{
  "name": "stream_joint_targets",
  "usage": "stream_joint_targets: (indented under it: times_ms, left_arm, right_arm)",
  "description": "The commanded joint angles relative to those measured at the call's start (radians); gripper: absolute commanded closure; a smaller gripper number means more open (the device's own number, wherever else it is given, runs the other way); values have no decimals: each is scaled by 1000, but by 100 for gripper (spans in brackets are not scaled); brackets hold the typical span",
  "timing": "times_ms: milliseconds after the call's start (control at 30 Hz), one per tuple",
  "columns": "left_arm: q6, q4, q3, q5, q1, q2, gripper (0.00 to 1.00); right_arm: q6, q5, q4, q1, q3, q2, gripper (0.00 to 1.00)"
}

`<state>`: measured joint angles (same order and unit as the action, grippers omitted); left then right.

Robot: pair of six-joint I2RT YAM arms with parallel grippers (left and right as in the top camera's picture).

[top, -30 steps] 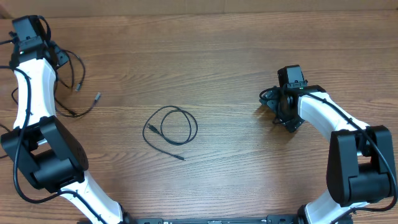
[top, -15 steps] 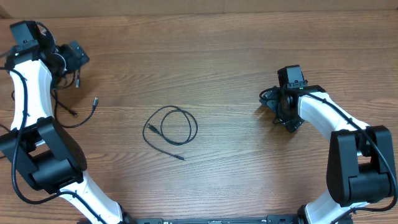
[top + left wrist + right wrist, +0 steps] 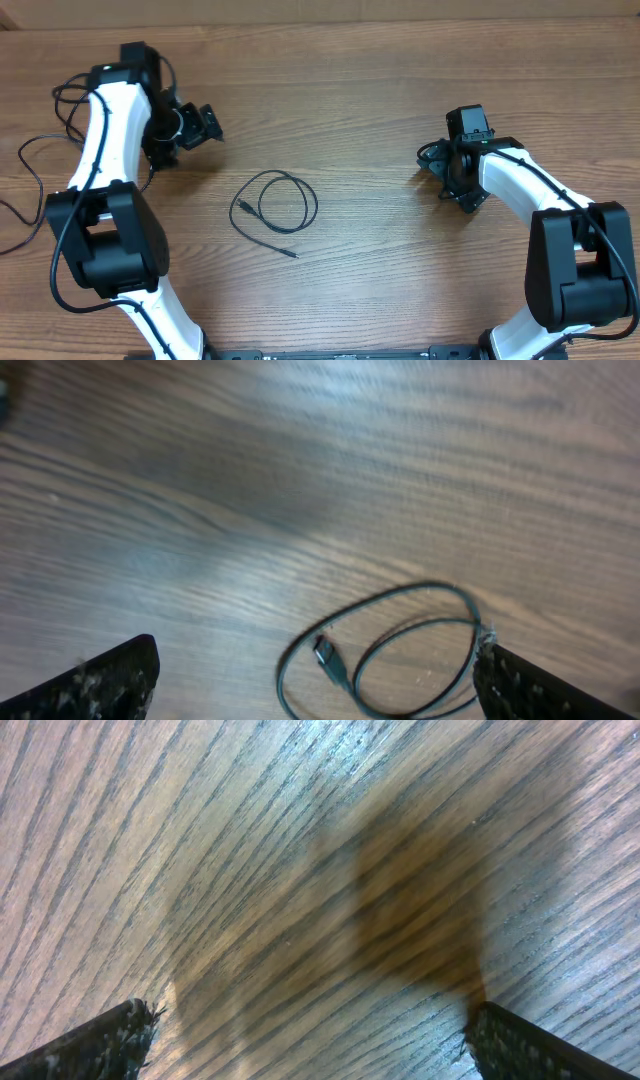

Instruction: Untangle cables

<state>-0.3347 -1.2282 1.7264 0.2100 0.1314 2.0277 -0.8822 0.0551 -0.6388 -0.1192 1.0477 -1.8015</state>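
Note:
One thin black cable (image 3: 276, 203) lies in a loose double loop at the table's middle, with a plug at each end. In the left wrist view the same loop (image 3: 452, 603) and one plug (image 3: 330, 657) lie on the wood below my fingers. My left gripper (image 3: 192, 126) (image 3: 318, 660) hovers up and to the left of that loop, open and holding nothing. More thin black cables (image 3: 38, 142) trail loosely along the far left edge. My right gripper (image 3: 452, 178) (image 3: 312, 1020) is open over bare wood at the right.
The wooden table (image 3: 380, 110) shows bare grain around the loop and under the right gripper. The two arm bases (image 3: 100, 250) (image 3: 575, 270) stand at the front left and front right.
The left arm swung from the far-left back corner to the right, towards the middle loop. Its gripper opened and the cables there now lie loose. The right arm stayed put.

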Motion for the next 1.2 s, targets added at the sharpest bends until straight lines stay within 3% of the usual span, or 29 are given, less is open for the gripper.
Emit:
stream_joint_targets:
  times_ms: [0,300,633,833,867,900,933,967,1000,1133,1167]
  left_arm:
    - [-2,-33,-5,-45,-45,7,0]
    - [-2,-47,-78,-64,-178,7,0]
    - [-48,143,-364,-53,-308,7,0]
    - [-65,187,-431,-52,-356,7,0]
    - [-67,187,-431,-52,-362,7,4]
    - [-66,187,-431,-52,-371,7,14]
    - [-66,190,-431,-52,-376,7,32]
    - [-66,198,-431,-56,-386,7,89]
    - [-66,210,-431,-61,-390,7,96]
    - [-66,270,-431,-61,-392,7,96]
    - [-66,282,-431,-61,-392,7,87]
  right_arm:
    - [-8,-35,2,-3,-14,-8,0]
    - [-8,-35,2,-3,-13,-8,0]
    - [-8,-35,2,-3,-14,-8,0]
    - [-8,-35,2,-3,-13,-8,0]
    - [-8,-35,2,-3,-14,-8,0]
    - [-8,-35,2,-3,-14,-8,0]
    - [-8,-35,2,-3,-13,-8,0]
    - [-8,-35,2,-3,-13,-8,0]
    - [-8,-35,2,-3,-13,-8,0]
    - [-8,-35,2,-3,-14,-8,0]
    - [-8,-35,3,-3,-14,-8,0]
